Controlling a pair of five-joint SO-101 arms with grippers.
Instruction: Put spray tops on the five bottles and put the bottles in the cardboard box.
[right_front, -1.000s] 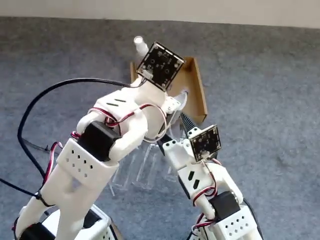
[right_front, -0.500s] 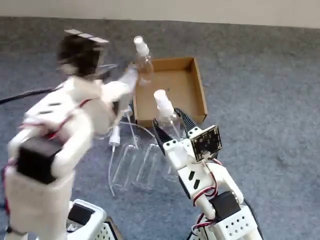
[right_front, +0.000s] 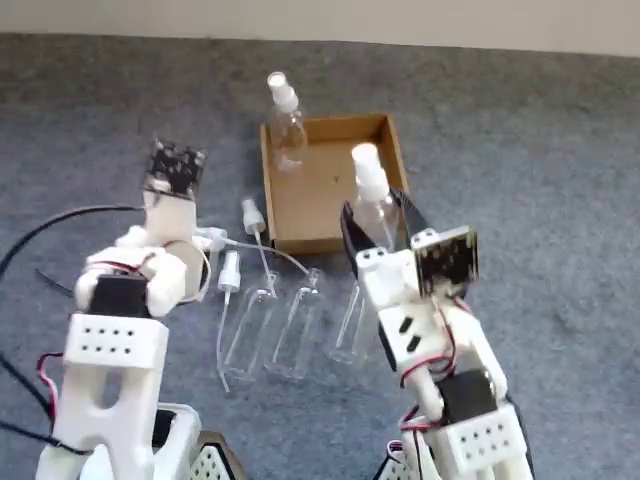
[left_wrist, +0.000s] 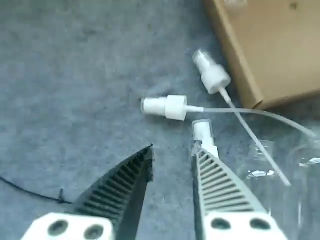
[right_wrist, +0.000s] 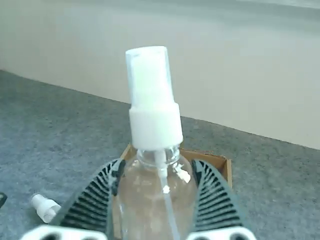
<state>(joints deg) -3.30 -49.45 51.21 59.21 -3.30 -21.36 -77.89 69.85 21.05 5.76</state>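
Boxing of a capped bottle (right_front: 372, 205) looks like the step in hand. The right gripper (right_front: 378, 222) has its fingers clenched on the bottle's clear body and holds it upright, above the near right part of the cardboard box (right_front: 325, 195). I judge the next move to be a lowering into the box, then a release, keeping away from the rim.

A second capped bottle (right_front: 287, 125) lies at the box's far left corner. Three uncapped bottles (right_front: 300, 318) lie on the desk just in front of the box's near side. Loose spray tops (left_wrist: 167, 106) rest beside its near left corner, their thin tubes crossing. The left gripper (left_wrist: 172, 149) hovers over those tops with its fingers spread and empty, one tip close to a top, so capping seems to come next.

Whether the far bottle sits inside the box or on its rim is unclear. The right arm covers part of the rightmost uncapped bottle, and the clear bottles are faint against the grey desk.
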